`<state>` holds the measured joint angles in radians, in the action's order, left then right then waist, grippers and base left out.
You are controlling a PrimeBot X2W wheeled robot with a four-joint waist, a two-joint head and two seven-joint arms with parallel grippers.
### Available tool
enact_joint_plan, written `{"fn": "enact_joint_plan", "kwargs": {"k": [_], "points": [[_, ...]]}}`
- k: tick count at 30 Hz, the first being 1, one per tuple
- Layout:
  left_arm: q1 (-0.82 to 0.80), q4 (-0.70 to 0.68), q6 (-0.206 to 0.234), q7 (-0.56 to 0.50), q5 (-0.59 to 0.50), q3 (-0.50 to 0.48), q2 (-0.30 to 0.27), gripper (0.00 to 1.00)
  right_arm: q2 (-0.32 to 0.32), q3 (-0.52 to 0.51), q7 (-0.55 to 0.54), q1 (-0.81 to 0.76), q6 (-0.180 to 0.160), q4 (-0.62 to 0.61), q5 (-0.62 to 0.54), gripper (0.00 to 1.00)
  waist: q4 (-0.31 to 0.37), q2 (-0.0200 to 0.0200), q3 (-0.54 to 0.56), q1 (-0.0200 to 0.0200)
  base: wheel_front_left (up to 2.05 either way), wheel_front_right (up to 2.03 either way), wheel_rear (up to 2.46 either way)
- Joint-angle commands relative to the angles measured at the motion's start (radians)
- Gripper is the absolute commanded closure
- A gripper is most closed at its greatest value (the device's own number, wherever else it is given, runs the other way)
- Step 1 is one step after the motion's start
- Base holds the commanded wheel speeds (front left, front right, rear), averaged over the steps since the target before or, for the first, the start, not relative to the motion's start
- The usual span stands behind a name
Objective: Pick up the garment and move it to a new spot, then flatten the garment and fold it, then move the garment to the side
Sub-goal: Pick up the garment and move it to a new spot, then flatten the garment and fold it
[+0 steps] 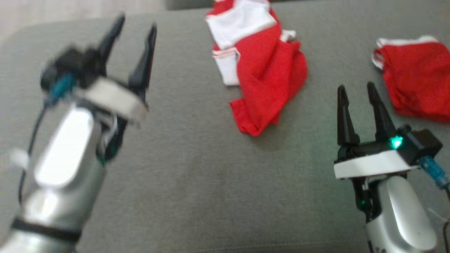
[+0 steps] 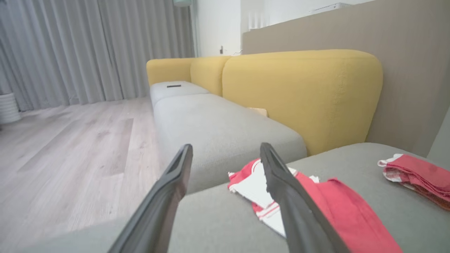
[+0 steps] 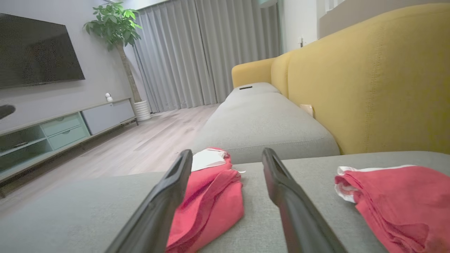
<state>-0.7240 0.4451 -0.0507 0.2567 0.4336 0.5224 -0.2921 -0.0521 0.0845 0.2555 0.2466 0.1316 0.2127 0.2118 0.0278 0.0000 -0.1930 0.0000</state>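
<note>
Well, on my head feed the left gripper (image 1: 137, 23) showed blurred at the left over the grey cushion (image 1: 193, 182), its two dark fingers spread wide with nothing between them. The right gripper (image 1: 355, 87) sat at the lower right, its fingers likewise apart and empty. The red-and-white garment (image 1: 267, 70) lay in a crumpled heap toward the far edge of the cushion, roughly between the two grippers and touching neither. Its white panels faced up at the far end and a red fold trailed toward me. A second red garment (image 1: 418, 80) sat folded at the right side of the same cushion, just beyond the right gripper's fingertips and clear of the first heap. Through the left wrist camera I saw a yellow sofa back (image 2: 302, 95) behind a grey seat (image 2: 218, 130), with a wood floor (image 2: 70, 147) and grey curtains (image 2: 88, 45) on the left of that view.
</note>
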Motion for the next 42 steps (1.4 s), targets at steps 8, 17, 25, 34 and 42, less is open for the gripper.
{"fn": "enact_joint_plan", "kwargs": {"k": [8, 17, 25, 34, 42], "points": [[0.349, -0.242, 0.051, 0.005, 0.018, -0.156, -0.002, 0.0, 0.002, 0.027, 0.003, -0.064, -0.001, 0.002, 0.018, 0.0, -0.117, 0.0, 0.128, 0.0, 0.0, 0.0, 0.0], [0.568, -0.361, 0.028, 0.005, -0.032, -0.311, 0.101, 0.0, 0.002, 0.039, -0.015, -0.086, -0.001, 0.044, 0.028, 0.0, -0.15, 0.0, 0.125, 0.0, 0.0, 0.0, 0.0], [0.538, -0.352, -0.031, 0.005, -0.09, -0.314, 0.159, 0.0, 0.002, 0.078, -0.084, -0.028, -0.001, 0.134, 0.041, 0.0, -0.202, 0.0, 0.066, 0.0, 0.0, 0.0, 0.0], [0.505, -0.319, -0.069, 0.005, -0.11, -0.316, 0.209, 0.0, 0.002, 0.075, -0.133, 0.105, -0.001, 0.398, 0.08, 0.0, -0.284, 0.0, 0.009, 0.0, 0.0, 0.0, 0.0], [0.512, -0.304, -0.077, 0.005, -0.121, -0.335, 0.222, 0.0, 0.002, 0.164, -0.048, 0.191, -0.001, 0.459, 0.153, 1.0, -0.291, 0.0, 0.021, 0.0, 0.0, 0.0, 0.0]]}}
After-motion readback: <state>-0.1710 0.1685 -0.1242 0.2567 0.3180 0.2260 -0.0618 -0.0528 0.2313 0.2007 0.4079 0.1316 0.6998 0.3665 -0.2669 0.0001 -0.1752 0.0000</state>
